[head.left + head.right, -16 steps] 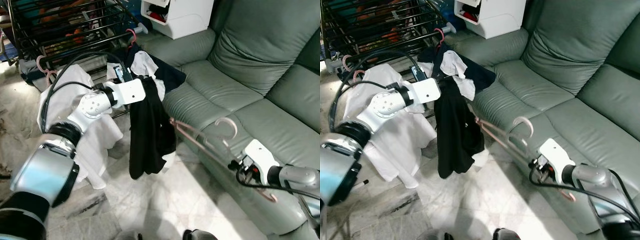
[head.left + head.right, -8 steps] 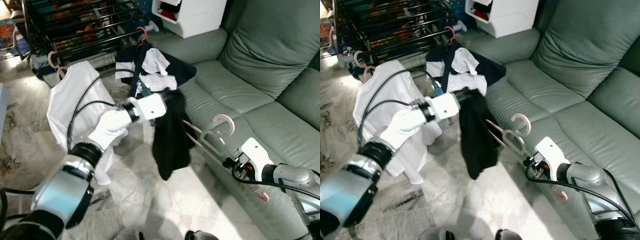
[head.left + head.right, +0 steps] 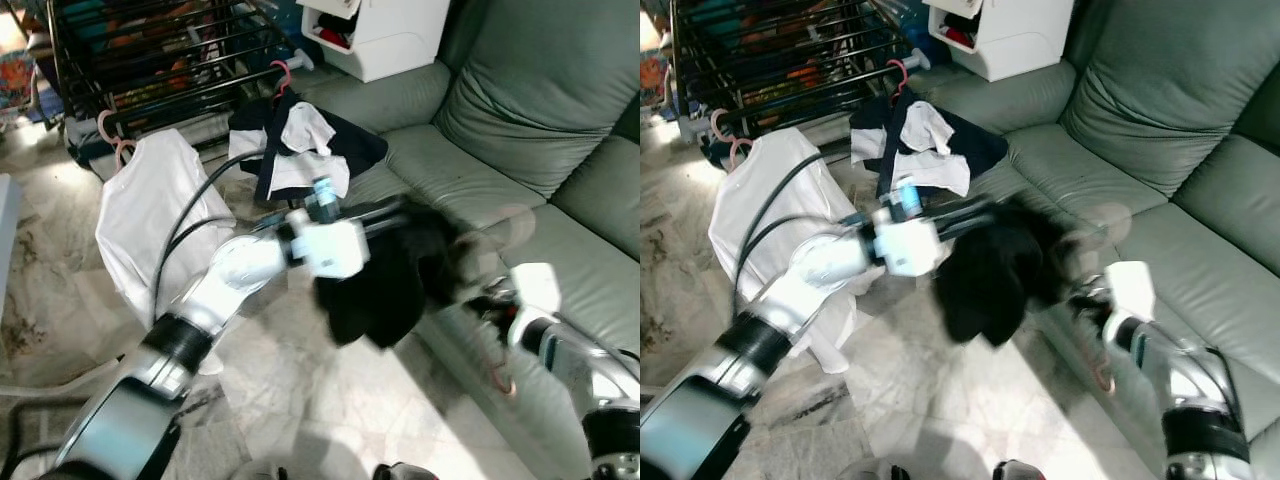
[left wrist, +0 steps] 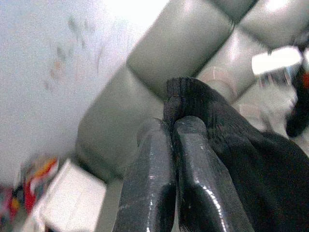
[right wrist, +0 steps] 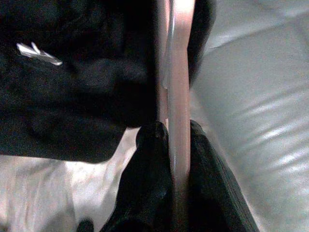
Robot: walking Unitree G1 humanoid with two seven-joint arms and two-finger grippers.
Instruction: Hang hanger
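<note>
Green sofa (image 3: 520,110) fills the far side, marble floor (image 3: 60,300) in front, black drying rack (image 3: 150,50) at the back w/ a white shirt (image 3: 150,215) hung off its rail and a dark/white garment hung (image 3: 300,150) beside it. Head views are motion-blurred.

Left gripper (image 4: 171,159): fingers pressed together, pinching the edge of a black garment (image 3: 390,290), held out over the sofa's front edge. Right gripper (image 5: 171,159): clamped on the pink hanger (image 5: 176,72), which runs up alongside or into the garment — can't tell which. In the head views the hanger (image 3: 500,225) is only a pale smear just beside the cloth, over the seat, well apart from the rack.

Risks, as I judge them:
- Thin pinch on cloth could slip, dropping the garment on the floor.
- Hanger arm may snag a fold instead of the neck opening.
- Hanger could twist in the right grip.
</note>
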